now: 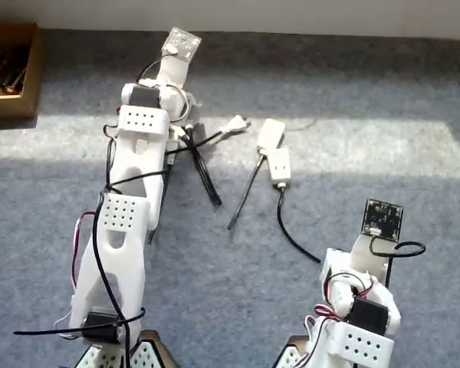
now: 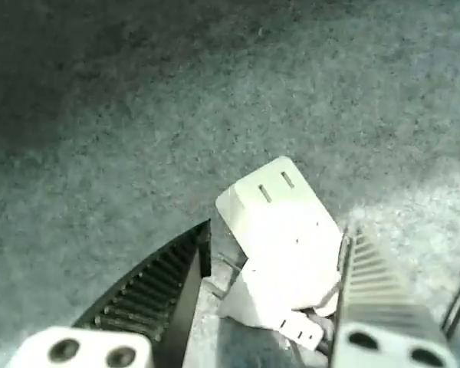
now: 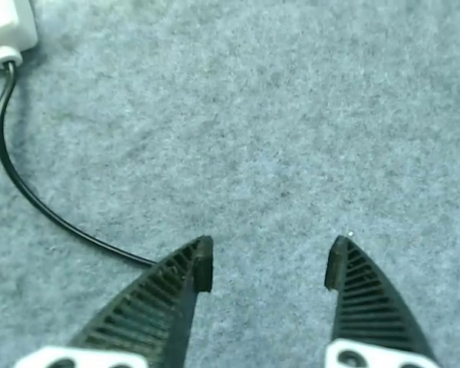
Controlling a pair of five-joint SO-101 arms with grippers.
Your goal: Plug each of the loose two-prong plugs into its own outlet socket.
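Observation:
In the left wrist view a white outlet socket block (image 2: 280, 222) with two slots sits between my left gripper's black finger (image 2: 169, 284) and white finger (image 2: 376, 291); my left gripper (image 2: 276, 245) is open, not shut on it. From above, the left arm (image 1: 142, 123) reaches far up the carpet. A loose white plug (image 1: 234, 123) lies just right of it. Further right, two white blocks (image 1: 274, 149) lie end to end, trailing a black cable (image 1: 295, 238). My right gripper (image 3: 268, 264) hangs open over bare carpet near that cable (image 3: 31, 199).
A wooden box (image 1: 11, 69) stands at the back left edge. Black cords (image 1: 207, 180) lie on the grey carpet between the left arm and the white blocks. A white cable end (image 3: 8, 31) lies beyond the right gripper. The right arm (image 1: 360, 307) is at the front right.

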